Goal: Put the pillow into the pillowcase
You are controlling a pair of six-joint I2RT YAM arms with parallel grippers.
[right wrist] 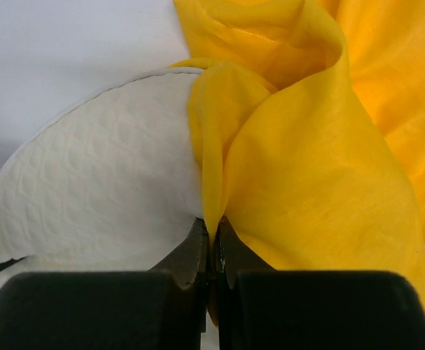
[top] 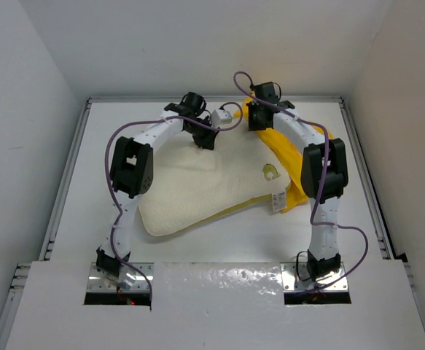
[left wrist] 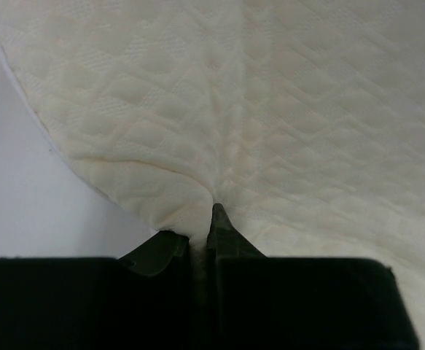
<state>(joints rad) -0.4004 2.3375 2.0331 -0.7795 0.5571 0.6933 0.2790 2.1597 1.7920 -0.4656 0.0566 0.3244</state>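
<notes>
The cream-white pillow [top: 197, 191] lies across the middle of the table, dimpled surface up. The yellow pillowcase [top: 289, 157] lies under and beside its right end, bunched at the far right. My left gripper [top: 201, 138] is at the pillow's far edge, shut on a pinched fold of the pillow [left wrist: 270, 109], its fingertips [left wrist: 219, 219] pressed into the fabric. My right gripper [top: 258, 120] is at the far right corner, shut on a gathered fold of the pillowcase [right wrist: 307, 160], with the pillow [right wrist: 103, 189] just left of it.
A raised white rim [top: 73, 168] runs round the table on the left, far and right sides. A small white box [top: 223, 117] sits between the two wrists at the far side. Bare table [top: 234, 233] lies in front of the pillow.
</notes>
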